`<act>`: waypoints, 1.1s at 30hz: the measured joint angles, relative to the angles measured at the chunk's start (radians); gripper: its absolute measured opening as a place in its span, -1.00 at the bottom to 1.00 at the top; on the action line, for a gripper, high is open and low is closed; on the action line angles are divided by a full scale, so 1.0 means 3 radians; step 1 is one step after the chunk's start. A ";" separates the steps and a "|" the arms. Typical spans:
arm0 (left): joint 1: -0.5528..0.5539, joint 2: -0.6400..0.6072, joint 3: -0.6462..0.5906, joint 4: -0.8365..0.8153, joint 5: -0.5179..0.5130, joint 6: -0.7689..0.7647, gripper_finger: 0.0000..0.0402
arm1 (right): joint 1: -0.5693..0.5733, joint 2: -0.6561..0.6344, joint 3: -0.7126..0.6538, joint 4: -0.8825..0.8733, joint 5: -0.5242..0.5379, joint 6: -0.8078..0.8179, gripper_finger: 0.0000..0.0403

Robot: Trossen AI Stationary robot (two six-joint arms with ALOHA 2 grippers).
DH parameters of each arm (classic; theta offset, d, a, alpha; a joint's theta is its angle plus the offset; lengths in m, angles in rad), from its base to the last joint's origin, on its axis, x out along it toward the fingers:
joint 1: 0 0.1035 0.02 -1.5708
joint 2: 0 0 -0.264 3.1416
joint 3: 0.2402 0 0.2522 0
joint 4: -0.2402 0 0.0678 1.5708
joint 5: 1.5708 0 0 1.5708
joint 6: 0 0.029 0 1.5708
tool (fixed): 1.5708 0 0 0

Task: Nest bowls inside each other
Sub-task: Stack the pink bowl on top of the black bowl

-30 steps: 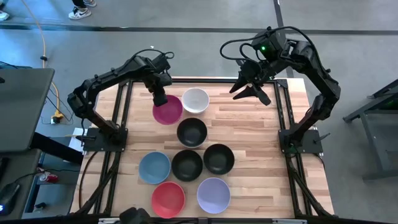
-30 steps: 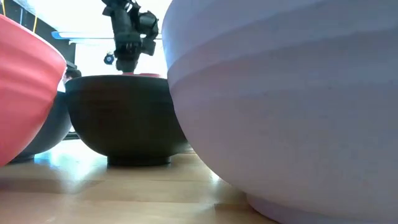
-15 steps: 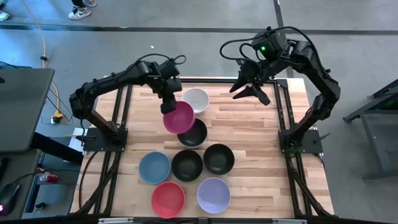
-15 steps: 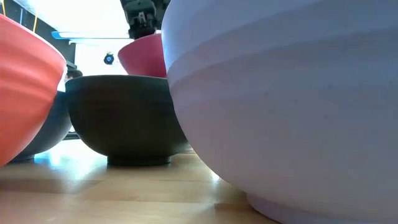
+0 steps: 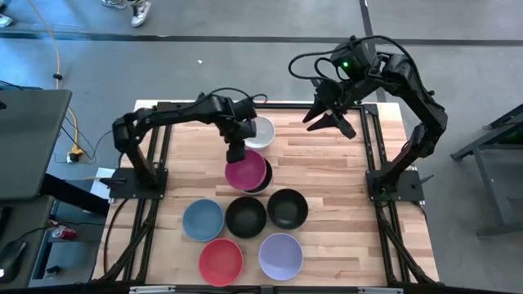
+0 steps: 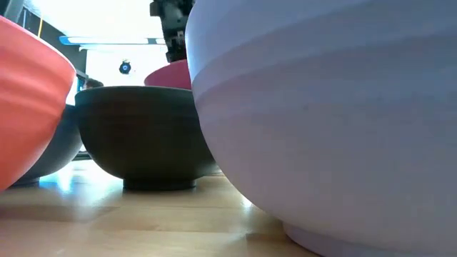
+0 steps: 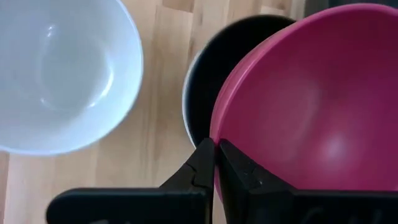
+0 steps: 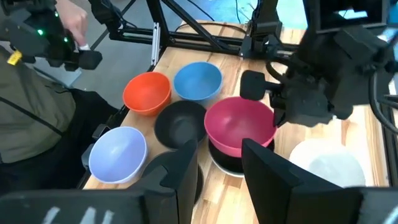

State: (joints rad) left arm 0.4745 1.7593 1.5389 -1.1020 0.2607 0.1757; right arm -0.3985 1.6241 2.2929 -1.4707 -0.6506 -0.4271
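Our left fingers (image 7: 214, 163) pinch the rim of the magenta bowl (image 5: 246, 171), holding it tilted just over a black bowl (image 7: 208, 74) beside the white bowl (image 5: 258, 131), so it can nest inside. Our right fingers (image 5: 327, 120) hang part open and empty over the surface's (image 5: 343, 204) far edge, clear of the work.

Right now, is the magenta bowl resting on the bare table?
No, the magenta bowl, held by the left gripper, sits over a black bowl.

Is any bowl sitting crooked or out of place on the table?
Yes. The magenta bowl hangs tilted over a black bowl, off its centre, its rim pinched by the shut left pincer. The other bowls sit level.
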 joint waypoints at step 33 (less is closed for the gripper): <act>-0.0064 0.0844 0.0793 -0.0554 -0.0169 0.0088 -1.00 | 0.0000 -0.0003 -0.0020 -0.0084 -0.0001 -0.0075 -0.41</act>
State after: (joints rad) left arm 0.4552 2.0125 1.7767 -1.2682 0.2099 0.2020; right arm -0.3985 1.6233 2.2869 -1.4958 -0.6510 -0.4497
